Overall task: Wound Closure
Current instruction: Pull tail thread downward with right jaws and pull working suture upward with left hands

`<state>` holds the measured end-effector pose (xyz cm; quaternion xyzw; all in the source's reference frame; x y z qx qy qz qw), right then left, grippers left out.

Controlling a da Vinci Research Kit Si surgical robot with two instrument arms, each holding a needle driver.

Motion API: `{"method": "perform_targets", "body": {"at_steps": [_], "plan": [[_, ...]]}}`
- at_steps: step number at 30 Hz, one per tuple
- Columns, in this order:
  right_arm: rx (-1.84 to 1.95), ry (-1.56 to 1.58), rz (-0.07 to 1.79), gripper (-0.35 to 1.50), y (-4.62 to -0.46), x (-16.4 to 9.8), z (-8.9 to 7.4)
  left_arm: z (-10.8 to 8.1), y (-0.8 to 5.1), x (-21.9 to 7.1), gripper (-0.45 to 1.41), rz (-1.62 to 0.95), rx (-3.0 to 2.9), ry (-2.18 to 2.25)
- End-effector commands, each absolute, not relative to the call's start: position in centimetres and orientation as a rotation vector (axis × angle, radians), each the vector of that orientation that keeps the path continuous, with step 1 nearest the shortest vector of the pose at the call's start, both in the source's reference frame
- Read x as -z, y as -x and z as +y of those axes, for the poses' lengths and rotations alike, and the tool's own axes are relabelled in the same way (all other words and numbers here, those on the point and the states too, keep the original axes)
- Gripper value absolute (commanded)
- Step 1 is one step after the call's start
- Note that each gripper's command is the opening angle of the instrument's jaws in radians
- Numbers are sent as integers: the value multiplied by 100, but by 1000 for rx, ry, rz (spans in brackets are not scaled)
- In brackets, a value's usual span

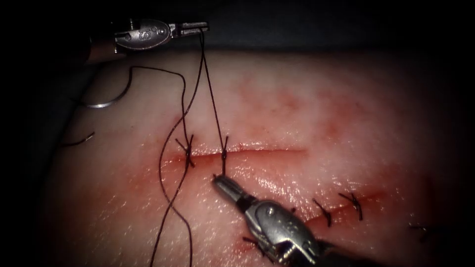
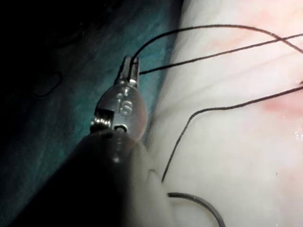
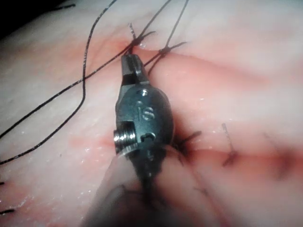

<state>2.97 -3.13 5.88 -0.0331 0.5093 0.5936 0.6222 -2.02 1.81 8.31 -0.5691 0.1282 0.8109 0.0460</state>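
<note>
The left tool (image 1: 199,27) hovers above the far edge of the tissue (image 1: 321,109), jaws shut on the thread (image 1: 211,89). From there one strand runs down to a knot (image 1: 224,154) on the cut (image 1: 267,151). Just below that knot, the right tool (image 1: 217,180) is shut on the short thread end. The curved needle (image 1: 106,103) lies free on the tissue at the far left, held by neither tool, with thread trailing from it. In the left wrist view the left tool (image 2: 130,66) grips the thread, and the needle (image 2: 199,204) rests nearby. The right tool (image 3: 131,64) sits close to the knot (image 3: 137,42).
A tied stitch (image 1: 188,151) crosses the cut left of the knot. Long slack thread (image 1: 166,207) loops down towards the near edge. A second cut at the lower right carries dark stitches (image 1: 324,212). Red fluid (image 1: 208,165) stains the tissue around the cut. A cut thread end (image 1: 79,141) lies at the left.
</note>
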Motion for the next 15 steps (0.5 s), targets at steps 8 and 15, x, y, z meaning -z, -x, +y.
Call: {"method": "perform_targets", "body": {"at_steps": [8, 15], "plan": [[-1304, 65, 1131, -35, -317, -596, -347, 208, 199, -864, -45, 448, -2444, 1698], [-1300, 53, 1135, -35, -313, -594, -343, 202, 194, -857, -45, 440, -2426, 1745]]}}
